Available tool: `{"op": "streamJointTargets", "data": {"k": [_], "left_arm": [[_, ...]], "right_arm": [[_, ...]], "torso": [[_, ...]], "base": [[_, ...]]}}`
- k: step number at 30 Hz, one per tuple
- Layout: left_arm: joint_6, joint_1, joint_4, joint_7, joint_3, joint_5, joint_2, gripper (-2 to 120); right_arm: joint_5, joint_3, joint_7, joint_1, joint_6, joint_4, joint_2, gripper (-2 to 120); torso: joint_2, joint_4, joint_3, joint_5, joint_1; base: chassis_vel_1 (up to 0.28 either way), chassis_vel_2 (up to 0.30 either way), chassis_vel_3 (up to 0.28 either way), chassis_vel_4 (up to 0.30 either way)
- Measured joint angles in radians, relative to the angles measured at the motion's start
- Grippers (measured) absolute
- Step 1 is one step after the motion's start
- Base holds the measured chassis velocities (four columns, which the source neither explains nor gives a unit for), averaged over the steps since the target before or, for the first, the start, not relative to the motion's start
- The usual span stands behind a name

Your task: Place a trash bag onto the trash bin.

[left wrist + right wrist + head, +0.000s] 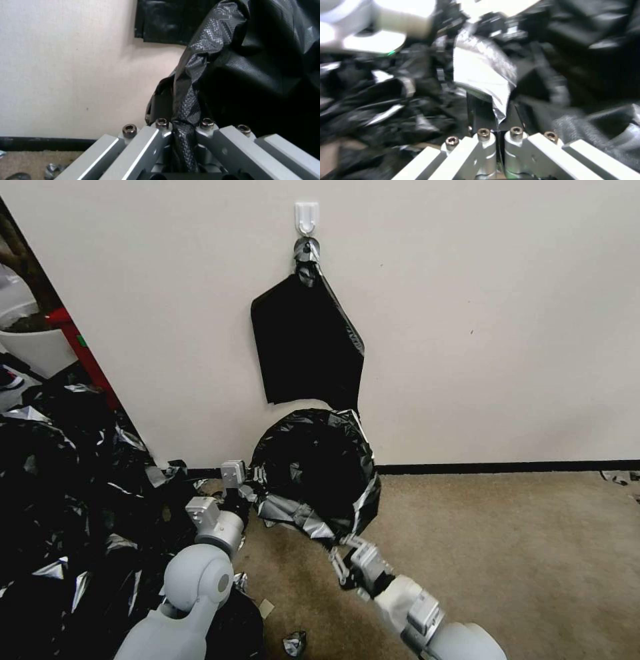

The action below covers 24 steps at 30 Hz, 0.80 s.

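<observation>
The trash bag (313, 467) is glossy black with silvery creases and stands on the carpet against the wall, its mouth spread into a wide round opening. The trash bin is hidden under it. My left gripper (252, 481) is at the bag's left edge. In the left wrist view, the left gripper (184, 127) is shut on a fold of the trash bag (233, 62). My right gripper (337, 543) is at the bag's near edge. In the right wrist view, the right gripper (499, 131) is shut on a shiny flap of the trash bag (483, 72).
A flat black bundle (307, 347) hangs from a white hook (307, 215) on the wall just above the bag. A big heap of black plastic scraps (60, 500) covers the floor at left, with a white planter tub (37, 347) behind it. Open carpet (520, 553) lies to the right.
</observation>
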Motion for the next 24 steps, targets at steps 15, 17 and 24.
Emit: {"op": "streamJointTargets", "data": {"k": [15,17,24], "left_arm": [[0.084,0.055,-0.1,-0.002,-0.001,-0.073,0.004,2],[0.094,0.06,-0.107,-0.001,0.002,-0.076,0.0,2],[0.097,0.072,-0.113,0.001,0.003,-0.076,-0.003,2]], "right_arm": [[-0.321,0.105,-0.148,0.152,0.223,-0.244,0.071,0],[-0.406,0.133,-0.124,0.182,0.242,-0.269,0.088,0],[-0.505,0.202,-0.105,0.236,0.258,-0.33,0.102,0]], "torso": [[0.0,0.0,0.0,0.0001,0.0],[0.0,0.0,0.0,0.0001,0.0],[0.0,0.0,0.0,0.0,0.0]], "base": [[0.0,0.0,0.0,0.0],[0.0,0.0,0.0,0.0],[0.0,0.0,0.0,0.0]]}}
